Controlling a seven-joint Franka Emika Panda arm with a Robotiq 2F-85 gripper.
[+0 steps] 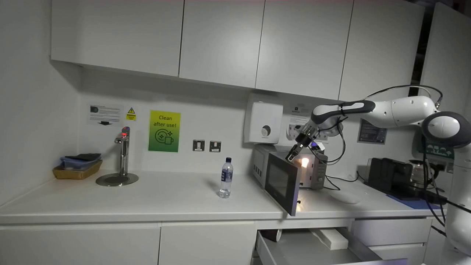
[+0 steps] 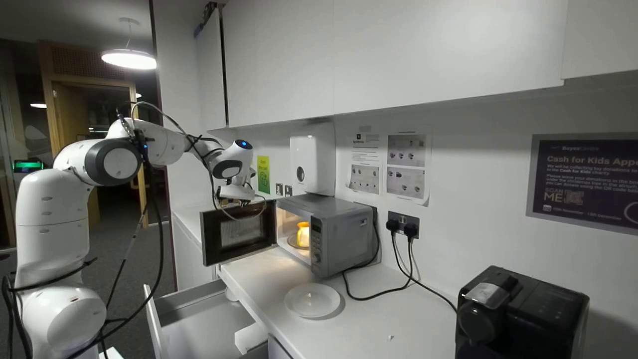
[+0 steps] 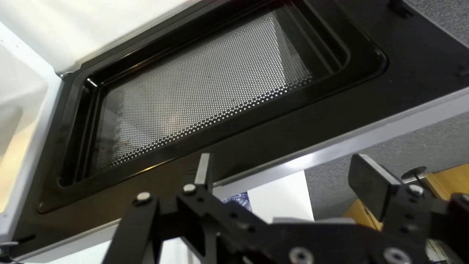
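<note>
Black microwave door (image 3: 212, 99) is standing open off the microwave (image 2: 344, 234); the gripper (image 3: 284, 165) is hovering at its top edge, fingers (image 3: 366, 183) spreading wide, gripping nothing. I'm not seeing whether they're touching, so I'd be easing gently around it.

White robot arm with dark grey joint rings (image 2: 72, 157): lower column upright, elbow high in both exterior views. Smooth white forearm (image 1: 390, 109) extended near level in an exterior view. White-and-grey rounded wrist (image 2: 232, 159) angled downward, small blue light on it. Black metal two-finger gripper (image 3: 282, 161) tilted, tips low; flat dark fingers (image 3: 368, 187) spread wide apart.
</note>
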